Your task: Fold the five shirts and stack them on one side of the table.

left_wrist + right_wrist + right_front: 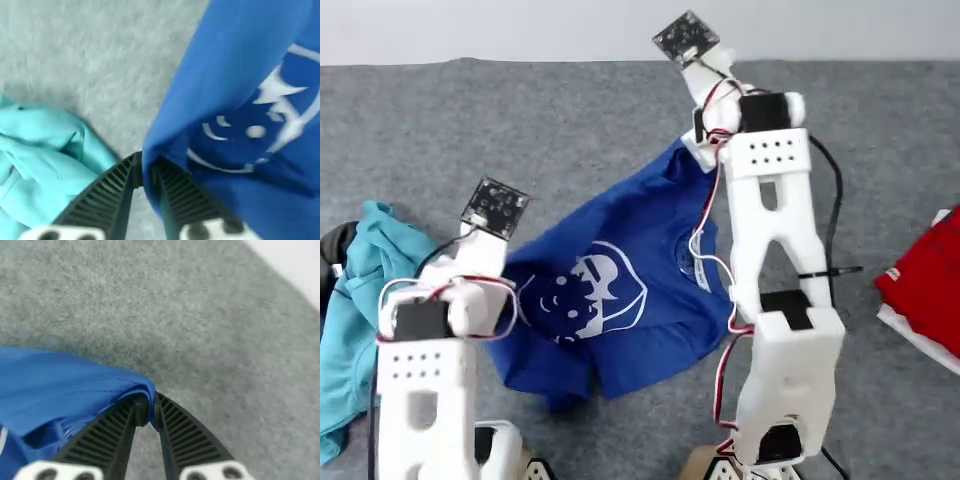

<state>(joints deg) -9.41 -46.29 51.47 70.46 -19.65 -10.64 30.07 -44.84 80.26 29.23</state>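
Grey felt-covered table (570, 120), seen from above, w/ my two white arms reaching in from the near edge. Biggest item: blue shirt (610, 300), ctr of table, partly spread and wrinkled at its near edge, white cartoon-face print facing up. Teal shirt (370, 290) lies crumpled at the left edge. Red shirt (930, 280) sits at the right edge, looks folded, w/ a white layer (910, 325) under it, so prob. the stack side. Left end effector (146, 162) is pressed together, pinching the blue shirt's left edge, just beside the teal shirt. Right end effector (147, 402) is pinching the blue shirt's far corner. I judge the two pinches are there to pull the fabric taut & flat before folding. Writing: none I can read; the print is a graphic, plus a small round white mark beside it.
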